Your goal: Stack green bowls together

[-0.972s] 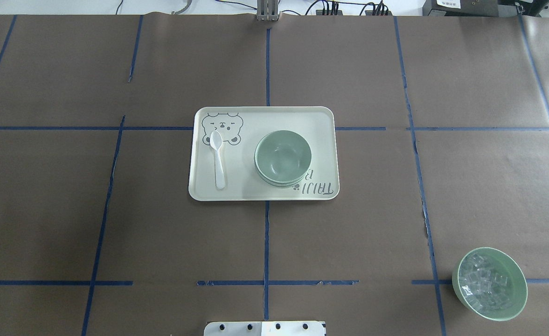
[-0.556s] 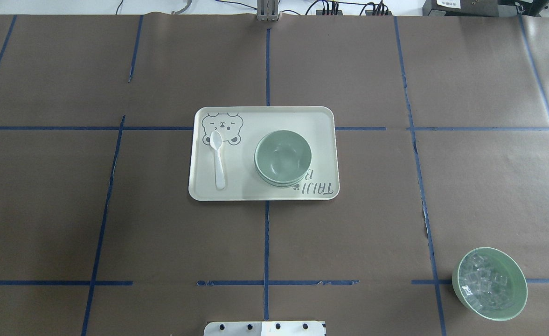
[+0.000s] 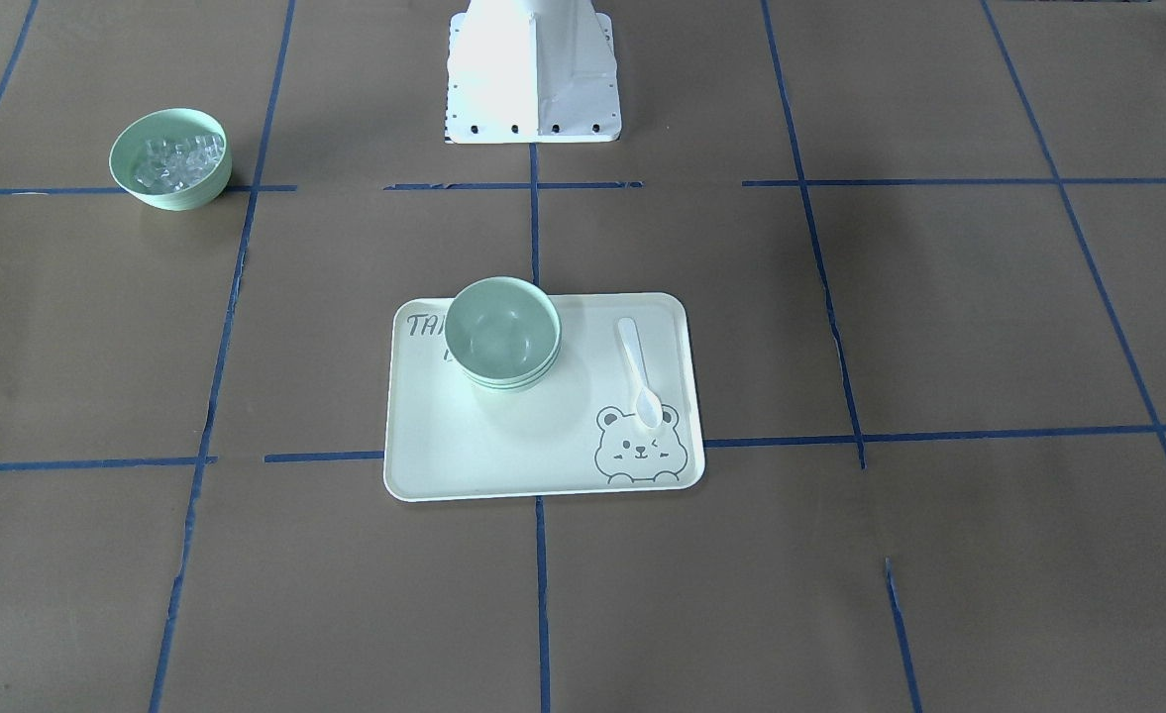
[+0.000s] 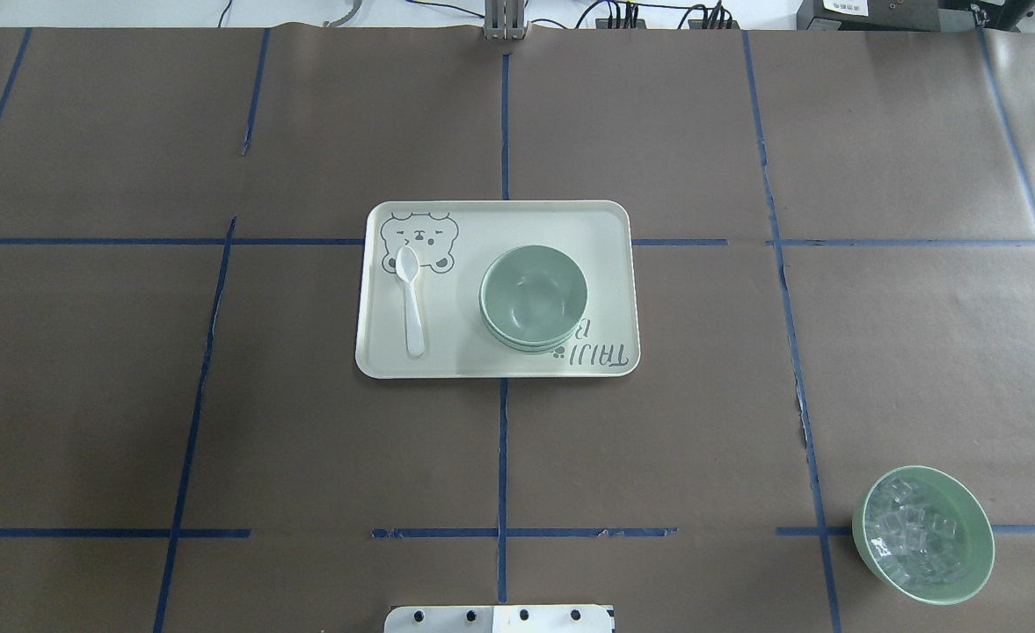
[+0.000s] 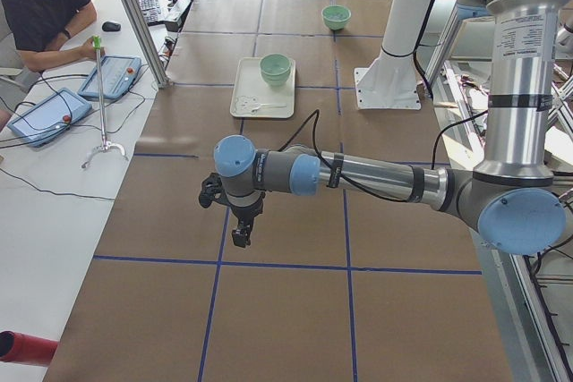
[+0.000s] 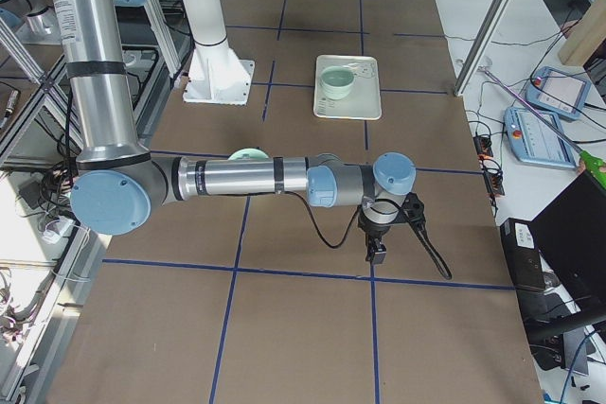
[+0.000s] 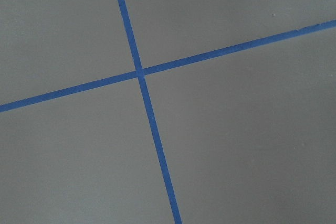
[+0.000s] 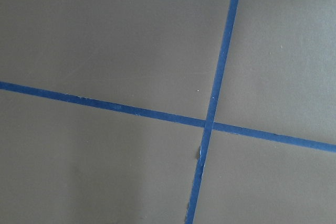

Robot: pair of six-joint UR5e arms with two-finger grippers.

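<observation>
Brown table, green bowls stacked on tray; left hand, right hand: openness indiscernible.

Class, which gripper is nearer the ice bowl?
Right. The right gripper hangs on the same side of the tray as the ice bowl; the left gripper hangs on the tray's other side.

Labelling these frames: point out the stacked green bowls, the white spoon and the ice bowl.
green bowls (image 4: pixel 532 294), overhead view, inside of top bowl.
white spoon (image 4: pixel 412 316), overhead view, handle.
ice bowl (image 3: pixel 181 198), front-facing view, outer wall.
</observation>
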